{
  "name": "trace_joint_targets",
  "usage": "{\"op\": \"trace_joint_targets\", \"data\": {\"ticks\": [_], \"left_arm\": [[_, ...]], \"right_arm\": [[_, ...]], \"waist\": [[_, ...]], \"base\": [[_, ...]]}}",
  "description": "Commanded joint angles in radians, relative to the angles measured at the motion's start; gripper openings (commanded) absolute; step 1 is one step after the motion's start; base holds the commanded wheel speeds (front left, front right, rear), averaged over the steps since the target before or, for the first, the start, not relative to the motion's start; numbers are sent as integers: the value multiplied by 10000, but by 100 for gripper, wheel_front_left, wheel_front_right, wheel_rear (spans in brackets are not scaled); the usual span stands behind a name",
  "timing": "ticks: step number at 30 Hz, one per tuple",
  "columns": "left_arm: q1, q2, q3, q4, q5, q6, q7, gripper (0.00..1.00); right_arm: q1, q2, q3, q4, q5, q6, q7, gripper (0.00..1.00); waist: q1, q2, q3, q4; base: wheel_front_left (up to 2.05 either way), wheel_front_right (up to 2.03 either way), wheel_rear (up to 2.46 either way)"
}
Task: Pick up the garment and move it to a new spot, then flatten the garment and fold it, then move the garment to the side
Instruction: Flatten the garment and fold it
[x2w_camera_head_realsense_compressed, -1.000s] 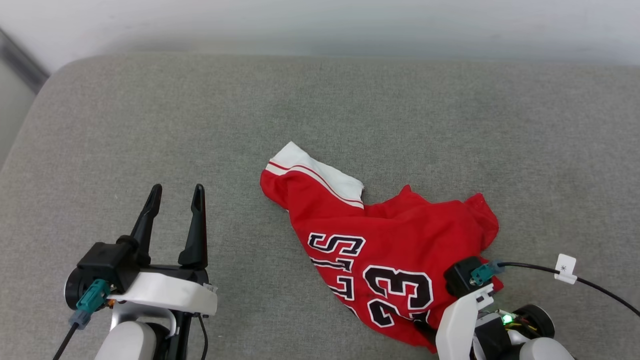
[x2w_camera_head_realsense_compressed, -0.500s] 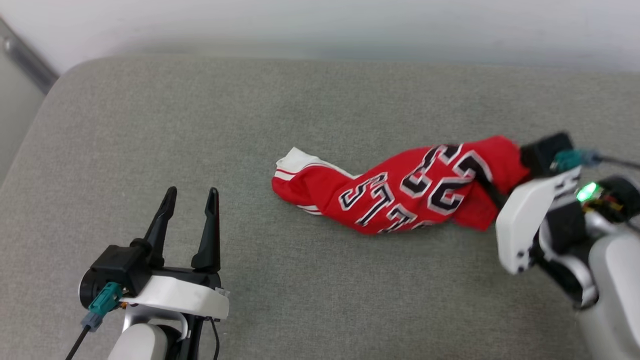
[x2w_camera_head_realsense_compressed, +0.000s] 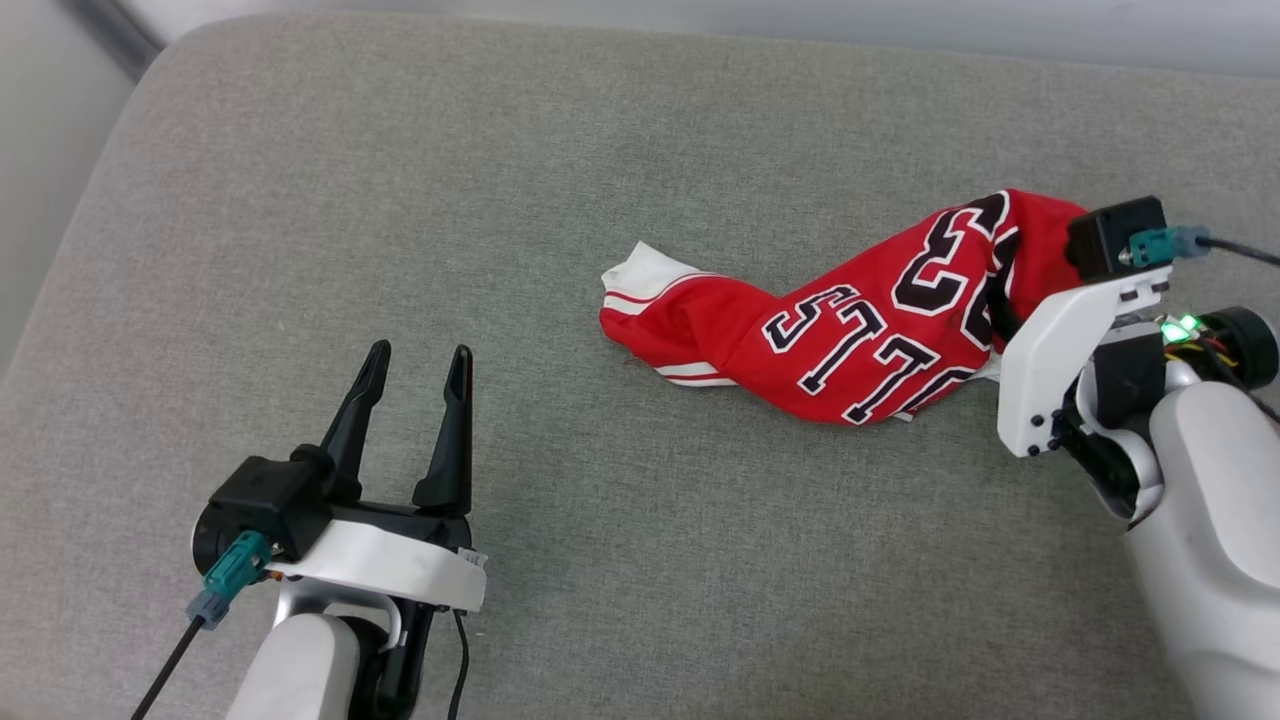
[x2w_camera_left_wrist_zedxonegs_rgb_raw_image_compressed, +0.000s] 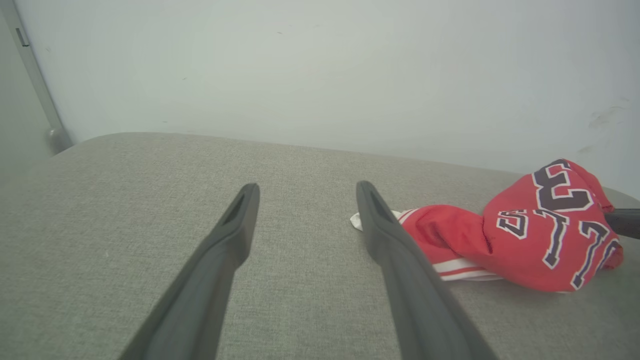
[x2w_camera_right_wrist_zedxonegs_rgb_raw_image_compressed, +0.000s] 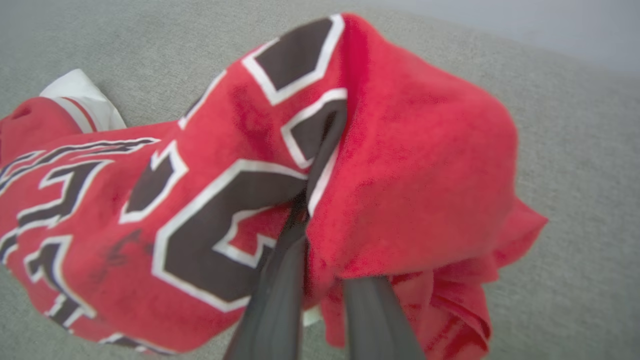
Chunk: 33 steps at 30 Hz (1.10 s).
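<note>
Evidently limp and light, the garment (x2w_camera_head_realsense_compressed: 850, 340), pinched tight by the right gripper (x2w_camera_head_realsense_compressed: 1003, 305), is moved without the empty, wide-spread left gripper (x2w_camera_head_realsense_compressed: 418, 358).

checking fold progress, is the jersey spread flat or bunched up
Bunched up. The garment is a crumpled roll, one end pinched by the right gripper, white sleeve lying on the cushion.
</note>
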Motion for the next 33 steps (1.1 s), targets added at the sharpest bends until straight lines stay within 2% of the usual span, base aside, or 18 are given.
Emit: {"op": "trace_joint_targets", "data": {"ticks": [1, 2, 9, 13, 17, 21, 27, 33], "left_arm": [[-140, -50, 73, 63, 89, -69, -23, 100], [-151, -58, 106, 102, 103, -87, -23, 100], [84, -43, 289, 275, 288, -168, -23, 100], [287, 27, 425, 312, 358, -95, -23, 100], [596, 95, 520, 285, 346, 38, -12, 100], [860, 203, 607, 218, 307, 167, 79, 100], [1305, 304, 614, 152, 272, 312, 289, 100], [1620, 377, 609, 87, 213, 430, 553, 100]], "right_arm": [[-180, 95, 10, 312, 39, -3, -501, 56], [-206, 150, 18, 504, 46, -3, -848, 100], [561, 454, -133, 839, -50, -3, -3541, 100], [1364, 639, -345, 360, -215, -3, -4762, 100], [2299, 845, -615, -443, -457, -3, -5506, 100], [3156, 1109, -916, -1541, -918, -3, -5882, 100], [4491, 1560, -1308, -3160, -1626, -3, -5526, 100], [5833, 1849, -1341, -4917, -1839, -3, -5046, 100]], "waist": [[-1, 0, 15, -18], [-1, 0, 4, -53], [-1, 0, -534, -443], [-1, 0, -932, -742], [-1, 0, -1313, -1074], [-1, 0, -1636, -1342], [-1, 0, -2125, -1666], [-1, 0, -2397, -1868]], "base": [[0, 0, 0], [0, 0, 0], [0, 0, 0], [0, 0, 0], [0, 0, 0], [0, 0, 0], [0, 0, 0], [0, 0, 0]]}}
